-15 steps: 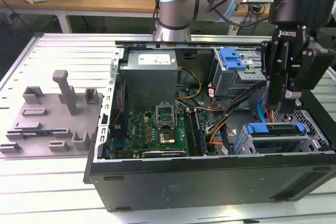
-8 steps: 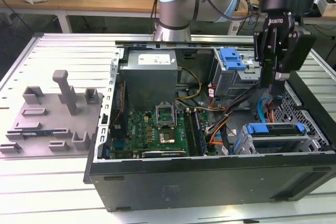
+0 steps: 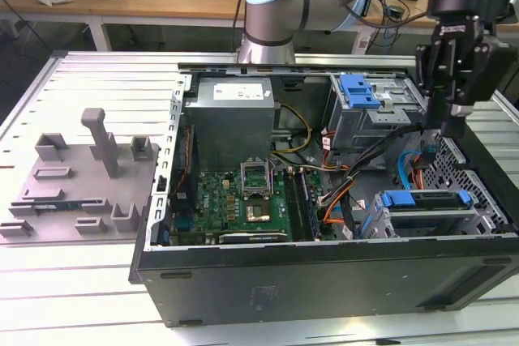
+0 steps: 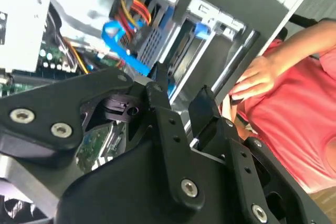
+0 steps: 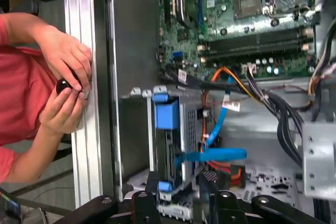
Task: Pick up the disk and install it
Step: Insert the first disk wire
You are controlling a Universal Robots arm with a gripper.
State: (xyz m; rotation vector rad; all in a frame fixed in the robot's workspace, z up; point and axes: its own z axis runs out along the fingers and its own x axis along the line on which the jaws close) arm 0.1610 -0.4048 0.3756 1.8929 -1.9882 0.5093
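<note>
while the arm reaches over the open computer case [image 3: 324, 281] from behind, its pale-blue-capped joint above the rear wall, the black gripper [image 3: 448, 119] hangs upright over the drive bays at the exterior view's right. its two fingers stand spread with bare air between them, holding nothing, as both wrist views show [image 4: 181, 85] [image 5: 179, 182].

the disk [image 3: 426, 200] lies flat in the lower sheet-metal drive cage, near the case's front wall at the exterior view's right. its bright blue plastic carrier faces up and the grey drive body is tucked beneath. in the first wrist view the carrier's blue block [image 5: 167, 115] shows just beyond the fingertips, clear of them. the gripper is apart from the disk, higher up and between that cage and the upper bay. a ribbed blue latch [image 3: 359, 91] sits on that bay.

a white printed label lies on top of the boxy grey power supply [image 3: 231, 119]. the green motherboard [image 3: 251, 192] carries a square metal processor socket and long dark slots. a flat blue data cable [image 5: 210, 156] curls beside orange wires near the cage.

a moulded grey fixture [image 3: 81, 176] with upright posts rests on the ribbed aluminium table [image 3: 105, 79] at the exterior view's left.

outside the case wall, a person in a coral shirt holds both hands [image 5: 65, 77] together around a small dark round object.
</note>
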